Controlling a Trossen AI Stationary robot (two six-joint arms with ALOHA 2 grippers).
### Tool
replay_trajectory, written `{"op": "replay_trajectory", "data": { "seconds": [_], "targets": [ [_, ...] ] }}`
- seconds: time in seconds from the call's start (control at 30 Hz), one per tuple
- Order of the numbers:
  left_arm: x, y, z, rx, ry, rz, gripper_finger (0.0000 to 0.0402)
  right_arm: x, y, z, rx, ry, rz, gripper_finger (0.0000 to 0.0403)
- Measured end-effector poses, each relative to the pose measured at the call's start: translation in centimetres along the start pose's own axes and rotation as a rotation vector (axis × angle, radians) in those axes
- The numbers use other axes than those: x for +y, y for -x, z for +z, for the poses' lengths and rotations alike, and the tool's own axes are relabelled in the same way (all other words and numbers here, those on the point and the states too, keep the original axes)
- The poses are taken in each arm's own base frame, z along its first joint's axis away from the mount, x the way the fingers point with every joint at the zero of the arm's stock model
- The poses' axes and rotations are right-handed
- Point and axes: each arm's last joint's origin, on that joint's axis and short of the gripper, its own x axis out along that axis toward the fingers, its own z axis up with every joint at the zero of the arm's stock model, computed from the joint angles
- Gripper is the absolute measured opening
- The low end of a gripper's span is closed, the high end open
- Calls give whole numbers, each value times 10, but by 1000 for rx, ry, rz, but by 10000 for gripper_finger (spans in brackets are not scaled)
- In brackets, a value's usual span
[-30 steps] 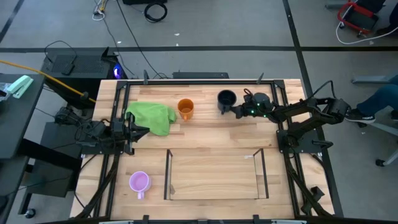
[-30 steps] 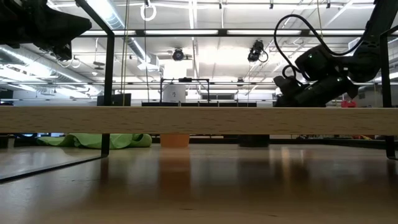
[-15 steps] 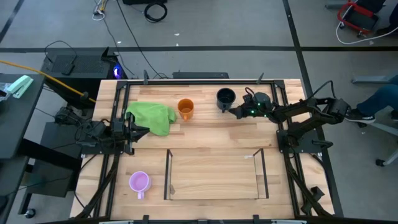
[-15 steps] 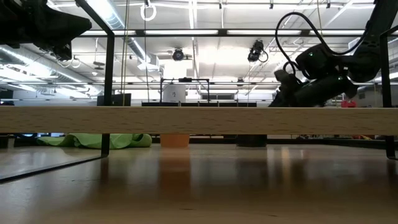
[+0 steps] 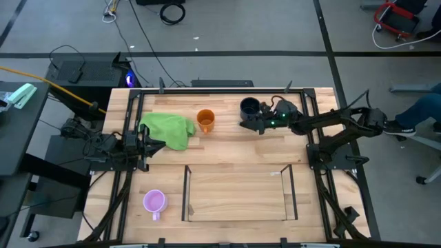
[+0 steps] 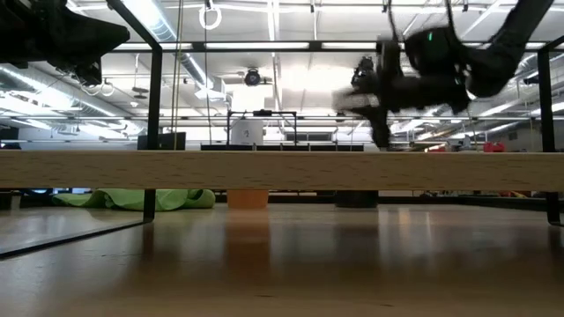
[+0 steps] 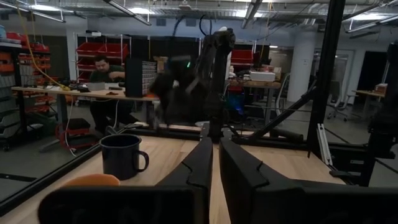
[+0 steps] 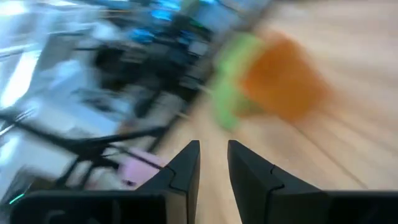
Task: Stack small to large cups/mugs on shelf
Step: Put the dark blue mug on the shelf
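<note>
black mug (image 5: 249, 107) upright at upper centre-right of the high view, on the far part of the table (image 5: 234, 153). orange mug (image 5: 205, 120) to its left, also upright, just beside the green cloth (image 5: 169, 129) spread at upper left of the tabletop. light purple mug (image 5: 154, 202) alone at lower left, handle toward the bottom edge of the frame, just outside the left clear panel of the shelf (image 5: 236, 193). shelf in the lower middle of the frame, wooden floor bare.

right gripper (image 5: 245, 125) just below the black mug in the high view, arm stretched in from the right edge of the table; raised above the tabletop and blurred in the low view. fingers (image 8: 185, 163) in the right wrist view nearly pressed together, a narrow gap between them, nothing pinched; orange blur and green blur ahead of them.

left gripper (image 5: 160, 145) at the left edge of the table, beside the cloth, fingers (image 7: 202, 163) nearly together around empty air, pointing across toward the black mug.
</note>
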Motion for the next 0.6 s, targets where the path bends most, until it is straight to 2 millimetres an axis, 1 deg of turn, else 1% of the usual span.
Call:
{"op": "replay_trajectory", "data": {
  "seconds": [0.1,0.17,0.27,0.37,0.43,0.47,0.53,0.6],
  "targets": [
    [0,0,0,0,0,0,38,37,-5,25,-59,146,157,89],
    [0,0,0,0,0,0,41,59,-1,41,-93,223,235,89],
    [0,0,0,0,0,0,43,90,15,65,-165,346,285,87],
    [0,0,0,1,0,0,41,118,39,82,-204,483,267,86],
    [0,0,0,1,0,-1,38,131,57,84,-194,554,206,86],
    [0,0,0,1,0,0,37,135,65,82,-182,578,151,86],
    [0,0,0,1,0,-1,35,138,79,71,-138,598,31,86],
    [0,0,0,1,0,0,35,134,89,52,-99,599,-66,86]
  ]
}}
